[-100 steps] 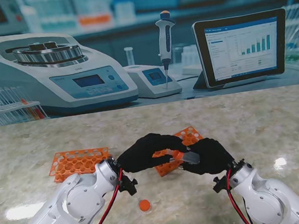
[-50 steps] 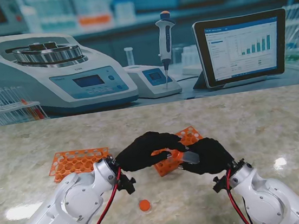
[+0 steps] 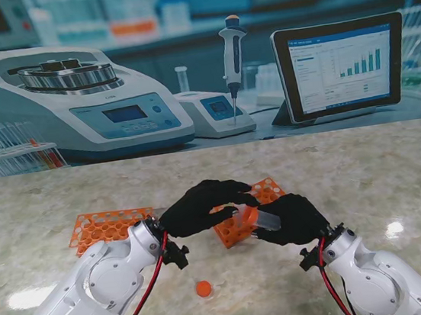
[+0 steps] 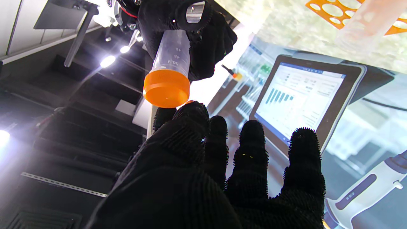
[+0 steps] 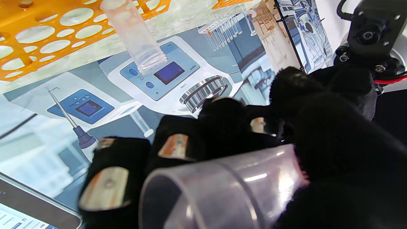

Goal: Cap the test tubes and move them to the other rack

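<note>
My right hand (image 3: 297, 221) is shut on a clear test tube (image 3: 265, 219) held nearly level, its mouth toward my left hand. In the left wrist view that tube (image 4: 173, 54) wears an orange cap (image 4: 166, 88). My left hand (image 3: 200, 207) hovers at the capped end with its fingers (image 4: 251, 140) spread and one fingertip just at the cap. Both hands partly hide the right orange rack (image 3: 264, 192). An uncapped tube (image 5: 135, 35) stands in this rack (image 5: 38, 38). The left orange rack (image 3: 111, 226) holds no tubes that I can see. A loose orange cap (image 3: 203, 288) lies nearer to me.
Beyond the table's far edge stand a centrifuge (image 3: 73, 105), a small instrument with a pipette (image 3: 233, 55) and a tablet (image 3: 341, 66). A row of tubes (image 3: 11, 159) sits at the far left. The marble table top (image 3: 382, 175) stretches to the right.
My left hand has drawn slightly away to the left and farther from me, uncovering the capped end of the tube. The right hand and tube have stayed put.
</note>
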Controlling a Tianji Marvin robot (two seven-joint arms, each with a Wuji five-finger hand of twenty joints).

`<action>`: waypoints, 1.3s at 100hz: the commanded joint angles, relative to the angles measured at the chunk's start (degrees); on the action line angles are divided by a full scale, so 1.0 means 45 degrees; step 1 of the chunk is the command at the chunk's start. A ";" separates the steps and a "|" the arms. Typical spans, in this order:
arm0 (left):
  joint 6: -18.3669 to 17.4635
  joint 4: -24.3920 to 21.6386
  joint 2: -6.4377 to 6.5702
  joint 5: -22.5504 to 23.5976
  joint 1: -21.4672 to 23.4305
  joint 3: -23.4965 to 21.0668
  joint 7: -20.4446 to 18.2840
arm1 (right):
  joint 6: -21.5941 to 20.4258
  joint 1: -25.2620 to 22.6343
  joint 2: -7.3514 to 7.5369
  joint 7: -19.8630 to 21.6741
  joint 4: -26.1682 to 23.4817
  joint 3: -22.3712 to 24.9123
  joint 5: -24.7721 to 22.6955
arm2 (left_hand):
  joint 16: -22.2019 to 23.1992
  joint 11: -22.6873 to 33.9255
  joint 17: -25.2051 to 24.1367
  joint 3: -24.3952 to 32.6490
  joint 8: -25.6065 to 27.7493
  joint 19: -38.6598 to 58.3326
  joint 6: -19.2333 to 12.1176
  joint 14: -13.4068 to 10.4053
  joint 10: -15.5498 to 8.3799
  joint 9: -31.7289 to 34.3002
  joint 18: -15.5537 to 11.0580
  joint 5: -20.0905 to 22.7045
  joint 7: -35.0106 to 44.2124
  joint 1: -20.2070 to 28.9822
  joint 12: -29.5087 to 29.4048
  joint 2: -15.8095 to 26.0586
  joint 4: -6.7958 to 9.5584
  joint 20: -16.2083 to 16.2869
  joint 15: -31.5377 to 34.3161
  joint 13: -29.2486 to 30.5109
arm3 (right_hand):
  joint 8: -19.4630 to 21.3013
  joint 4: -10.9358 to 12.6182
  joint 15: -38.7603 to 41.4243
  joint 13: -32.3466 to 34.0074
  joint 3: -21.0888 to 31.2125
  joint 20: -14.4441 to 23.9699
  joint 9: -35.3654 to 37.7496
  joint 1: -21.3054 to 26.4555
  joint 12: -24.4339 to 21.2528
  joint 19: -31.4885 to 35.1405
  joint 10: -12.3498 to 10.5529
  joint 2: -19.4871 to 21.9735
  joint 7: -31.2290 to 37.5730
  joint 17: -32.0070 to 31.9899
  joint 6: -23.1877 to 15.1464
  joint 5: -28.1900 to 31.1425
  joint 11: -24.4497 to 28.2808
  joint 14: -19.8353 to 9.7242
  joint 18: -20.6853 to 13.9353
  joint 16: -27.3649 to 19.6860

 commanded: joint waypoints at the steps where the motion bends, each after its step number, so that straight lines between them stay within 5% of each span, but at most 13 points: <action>1: 0.0059 -0.0178 -0.0009 0.0035 0.0072 -0.0124 0.0006 | 0.0011 -0.0071 -0.0046 0.0035 -0.0079 -0.0023 0.0035 | -0.0183 -0.0174 -0.0252 -0.0453 -0.0378 -0.0563 0.0492 -0.0355 -0.0372 -0.0551 0.0028 -0.0236 -0.0594 0.0854 -0.0436 0.0760 0.0427 -0.0286 -0.0168 -0.0436 | 0.0450 0.0187 0.1732 0.1089 0.0007 0.0066 0.0572 0.0631 0.0147 0.1343 0.0152 0.0180 0.0869 0.0356 -0.0931 0.0360 0.0119 -0.1784 -0.0166 0.0556; 9: 0.0058 -0.0286 -0.0001 0.0064 0.0228 -0.0274 0.0028 | 0.0008 -0.0067 -0.0048 0.0025 -0.0074 -0.0025 0.0034 | -0.0148 -0.0215 -0.0264 -0.2003 -0.0698 -0.0580 0.1434 -0.0411 -0.0288 -0.0661 -0.0019 -0.0316 -0.1185 0.0620 -0.0403 0.1408 0.0586 -0.0231 -0.0174 -0.0507 | 0.0450 0.0190 0.1732 0.1089 0.0019 0.0065 0.0581 0.0635 0.0147 0.1340 0.0164 0.0171 0.0869 0.0356 -0.0931 0.0360 0.0121 -0.1784 -0.0167 0.0556; 15: 0.0086 -0.0348 0.0004 -0.0014 0.0334 -0.0363 0.0005 | 0.0011 -0.0059 -0.0048 0.0026 -0.0070 -0.0035 0.0037 | -0.0167 -0.0298 -0.0394 -0.3335 -0.0855 -0.0681 0.1936 -0.0422 -0.0166 -0.0869 -0.0119 -0.0577 -0.1505 -0.0579 -0.0414 0.2168 0.0507 -0.0242 -0.0254 -0.0710 | 0.0450 0.0188 0.1732 0.1089 0.0016 0.0065 0.0577 0.0632 0.0147 0.1340 0.0155 0.0165 0.0869 0.0357 -0.0931 0.0360 0.0119 -0.1784 -0.0166 0.0556; 39: 0.0318 -0.0433 0.0049 -0.0701 0.0440 -0.0371 -0.0402 | 0.0028 -0.0023 -0.0045 0.0039 -0.0046 -0.0075 0.0035 | -0.0104 -0.0411 -0.0583 -0.3796 -0.1068 -0.1004 0.2963 -0.0406 0.0199 -0.1239 -0.0133 -0.0630 -0.1908 -0.3271 -0.0298 0.2173 0.0531 -0.0238 -0.0265 -0.0951 | 0.0459 0.0188 0.1732 0.1089 0.0021 0.0065 0.0575 0.0621 0.0147 0.1340 0.0161 0.0177 0.0860 0.0357 -0.0970 0.0339 0.0116 -0.1784 -0.0166 0.0556; 55: 0.0416 -0.0365 0.0058 -0.0943 0.0388 -0.0213 -0.0550 | 0.0038 -0.0022 -0.0045 0.0038 -0.0044 -0.0079 0.0034 | 0.0012 -0.0439 -0.0605 -0.3521 -0.0118 -0.1248 0.3259 -0.0364 0.0340 -0.1203 -0.0095 -0.0245 -0.1435 -0.4530 -0.0053 0.1927 0.0508 -0.0137 -0.0253 -0.1003 | 0.0466 0.0186 0.1732 0.1089 0.0016 0.0065 0.0571 0.0617 0.0149 0.1340 0.0171 0.0157 0.0857 0.0357 -0.0970 0.0340 0.0116 -0.1784 -0.0166 0.0556; 81: 0.0524 -0.0190 0.0043 -0.1254 0.0123 0.0183 -0.0697 | 0.0039 -0.0022 -0.0045 0.0038 -0.0044 -0.0079 0.0034 | 0.0151 -0.0328 -0.0678 -0.3477 0.2779 -0.1490 0.3386 -0.0415 0.0224 -0.1786 -0.0129 -0.1537 0.0233 -0.4966 0.0398 0.1170 0.0515 -0.0066 -0.0232 -0.1161 | 0.0474 0.0186 0.1725 0.1089 0.0017 0.0065 0.0570 0.0609 0.0149 0.1340 0.0159 0.0162 0.0854 0.0357 -0.0970 0.0341 0.0114 -0.1781 -0.0166 0.0553; 130: 0.0631 -0.0097 0.0025 -0.0532 -0.0128 0.0475 -0.0477 | 0.0042 -0.0082 -0.0051 0.0014 -0.0104 -0.0015 0.0035 | 0.0360 -0.0074 -0.0467 -0.3303 0.4417 -0.1213 0.3435 -0.0459 0.0129 -0.1921 -0.0106 -0.2437 0.2216 -0.4494 0.0717 -0.0220 0.0494 -0.0092 -0.0041 -0.0924 | 0.0480 0.0187 0.1725 0.1089 0.0020 0.0065 0.0579 0.0626 0.0147 0.1340 0.0160 0.0165 0.0856 0.0357 -0.0942 0.0357 0.0110 -0.1781 -0.0166 0.0552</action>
